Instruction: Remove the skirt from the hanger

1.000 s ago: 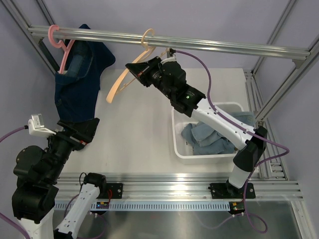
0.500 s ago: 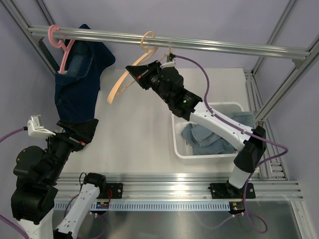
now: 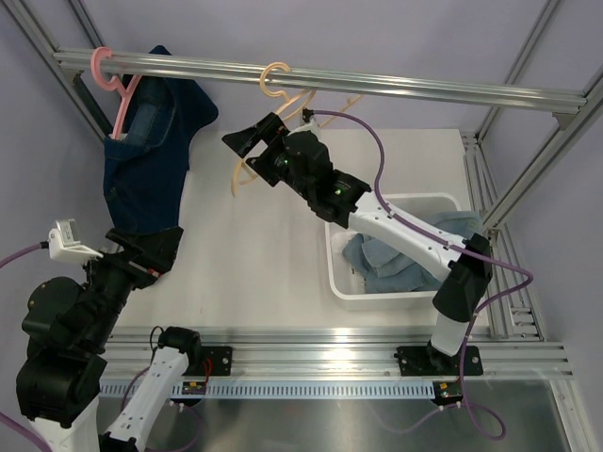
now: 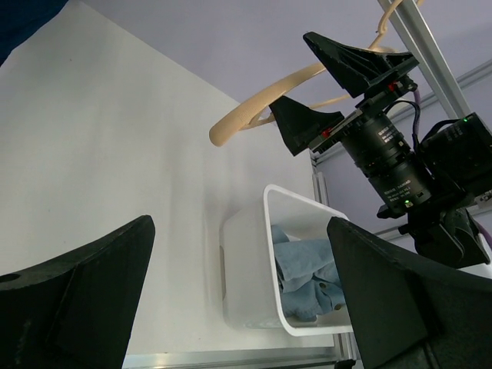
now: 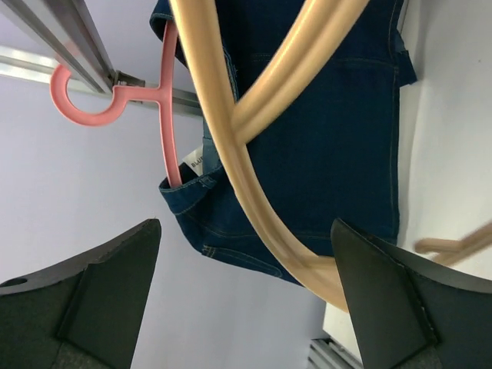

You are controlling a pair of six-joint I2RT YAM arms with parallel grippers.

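Skirt (image 3: 146, 160) of dark denim is hung on a pink hanger (image 3: 121, 89) at the rail's (image 3: 424, 89) far left. Its hem is hidden where the left gripper (image 3: 168, 250) is met, jaws spread and empty. A tan hanger (image 3: 275, 75) is straddled by the right gripper (image 3: 247, 155), jaws spread; contact cannot be told. Blue garments (image 3: 396, 259) are heaped in the right bin (image 3: 334, 273).

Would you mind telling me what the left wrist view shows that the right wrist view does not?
Only the left wrist view shows the white bin holding light blue clothes, and the right end effector, open either side of the beige hanger. Only the right wrist view shows the pink hanger, hooked on the rail with the denim skirt on it. Both show the beige hanger and the rail.
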